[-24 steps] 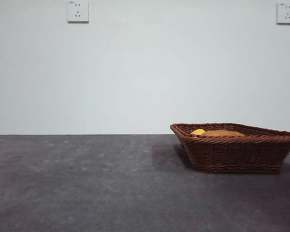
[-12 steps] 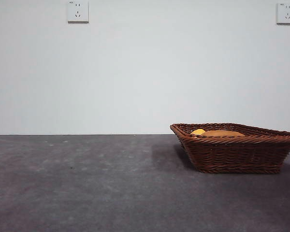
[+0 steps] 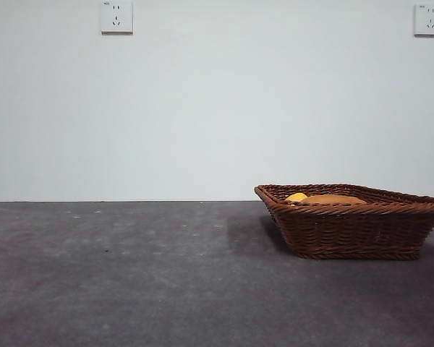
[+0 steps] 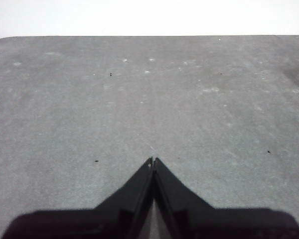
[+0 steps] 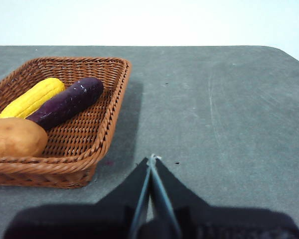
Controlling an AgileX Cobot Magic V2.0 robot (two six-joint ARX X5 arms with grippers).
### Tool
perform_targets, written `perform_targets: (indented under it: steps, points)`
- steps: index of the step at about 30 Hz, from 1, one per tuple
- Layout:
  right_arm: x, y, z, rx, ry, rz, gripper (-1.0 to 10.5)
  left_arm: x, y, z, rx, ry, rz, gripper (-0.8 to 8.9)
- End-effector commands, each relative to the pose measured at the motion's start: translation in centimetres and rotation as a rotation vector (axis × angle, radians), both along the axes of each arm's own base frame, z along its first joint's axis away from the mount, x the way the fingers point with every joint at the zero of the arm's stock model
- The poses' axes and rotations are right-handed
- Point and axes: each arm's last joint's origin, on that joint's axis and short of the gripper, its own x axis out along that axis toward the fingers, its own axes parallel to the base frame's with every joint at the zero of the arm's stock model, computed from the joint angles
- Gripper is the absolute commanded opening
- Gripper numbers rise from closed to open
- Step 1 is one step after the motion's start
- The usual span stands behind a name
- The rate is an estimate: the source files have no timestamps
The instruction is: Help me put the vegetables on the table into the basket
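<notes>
The brown wicker basket stands on the dark grey table at the right. In the right wrist view the basket holds the yellow corn cob, the dark purple eggplant and the brown potato. In the front view only the tops of the corn and potato show over the rim. My right gripper is shut and empty, beside the basket above bare table. My left gripper is shut and empty over bare table. Neither arm shows in the front view.
A white wall stands behind the table, with two sockets high up. The table's far edge shows in the left wrist view.
</notes>
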Motion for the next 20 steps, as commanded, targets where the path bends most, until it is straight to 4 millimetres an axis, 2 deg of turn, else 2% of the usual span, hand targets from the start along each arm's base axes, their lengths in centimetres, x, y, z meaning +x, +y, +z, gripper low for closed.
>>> perform_targets:
  steps: [1, 20]
  points:
    - [0.04, -0.01, -0.25, 0.009, 0.002, -0.005, 0.0, 0.08, 0.02, -0.38, -0.007, 0.015, 0.0, -0.03]
    - [0.05, -0.01, -0.25, 0.009, 0.003, -0.005, 0.0, 0.12, 0.02, -0.48, -0.007, 0.027, 0.0, -0.04]
